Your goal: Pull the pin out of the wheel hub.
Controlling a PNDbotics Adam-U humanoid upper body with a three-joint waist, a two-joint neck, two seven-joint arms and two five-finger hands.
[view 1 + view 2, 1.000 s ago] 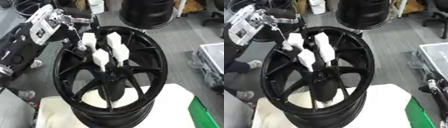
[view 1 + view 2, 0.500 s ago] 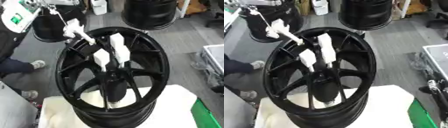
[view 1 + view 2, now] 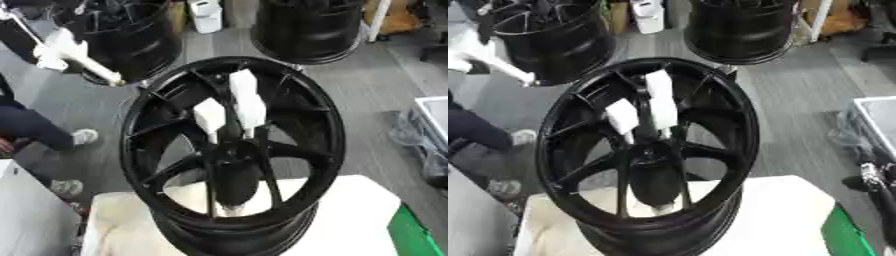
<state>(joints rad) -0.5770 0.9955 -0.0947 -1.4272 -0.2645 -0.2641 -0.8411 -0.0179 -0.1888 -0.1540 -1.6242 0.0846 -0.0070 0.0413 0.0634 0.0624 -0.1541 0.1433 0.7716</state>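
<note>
at the upper left, a long white pin with a blocky white head (image 3: 77, 56) hangs in the air, clear of the big black spoked wheel hub (image 3: 232, 150); whatever grips it lies past the edge, so i cannot tell either hand's state. three more white block-headed pins (image 3: 232, 107) stand upright in the hub's centre. the hub rests on a cream-coloured padded table (image 3: 350, 220).

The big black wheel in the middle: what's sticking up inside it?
Three white block-topped pins stand among the spokes of the black spoked wheel hub. Their lower ends are hidden at the centre.
</note>
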